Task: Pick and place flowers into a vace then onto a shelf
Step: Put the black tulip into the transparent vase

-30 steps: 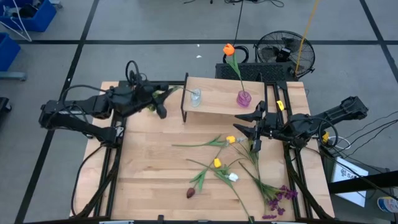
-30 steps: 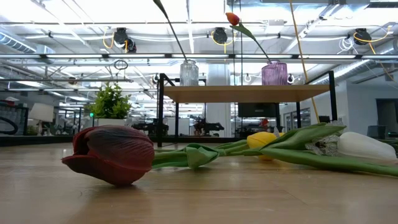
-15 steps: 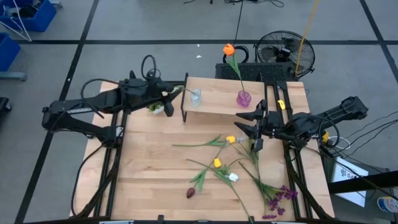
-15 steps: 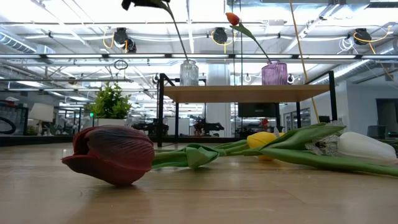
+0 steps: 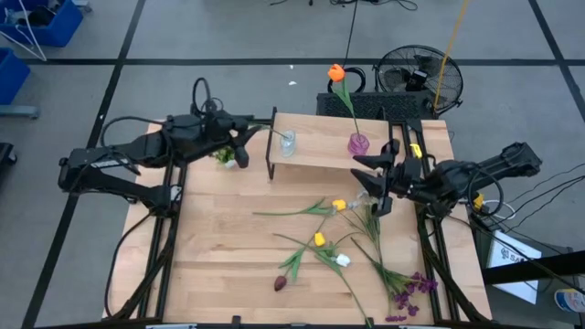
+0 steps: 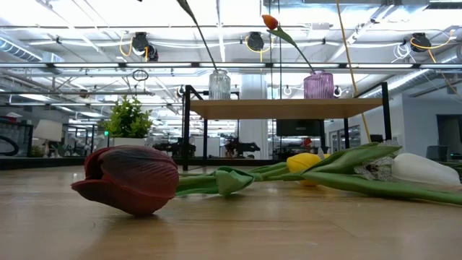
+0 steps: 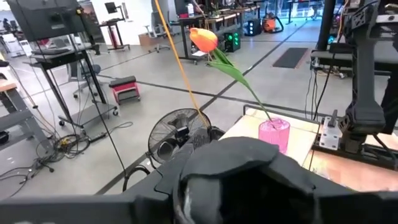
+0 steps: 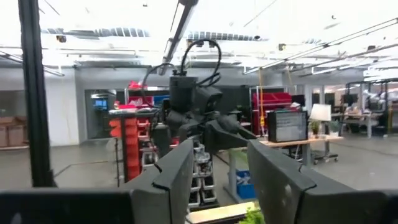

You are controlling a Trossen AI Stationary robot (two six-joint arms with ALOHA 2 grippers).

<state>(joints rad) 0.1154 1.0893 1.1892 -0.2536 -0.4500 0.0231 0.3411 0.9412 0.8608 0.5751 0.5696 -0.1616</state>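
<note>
The shelf stands at the table's far side and bears a clear vase and a purple vase. An orange tulip stands in the purple vase. A thin stem rises from the clear vase and leans toward my left gripper, which is open just left of the shelf. My right gripper is open and hovers by the shelf's right end, above the loose flowers. Yellow, white, dark red and purple flowers lie flat on the table. My left gripper's fingers stand on either side of the upper end of the stem that leans out of the clear vase. Whether a finger touches it, I cannot tell.
A small green potted plant sits under the left gripper near the shelf's left legs. The purple blooms lie closest to the near edge. A fan and cables stand beyond the far edge. Bare wood lies at the table's near left.
My left gripper moved right toward the clear vase, then drew back a little toward the left; the stem stays in the vase. My right gripper shifted slightly toward the far edge and the shelf, staying open.
</note>
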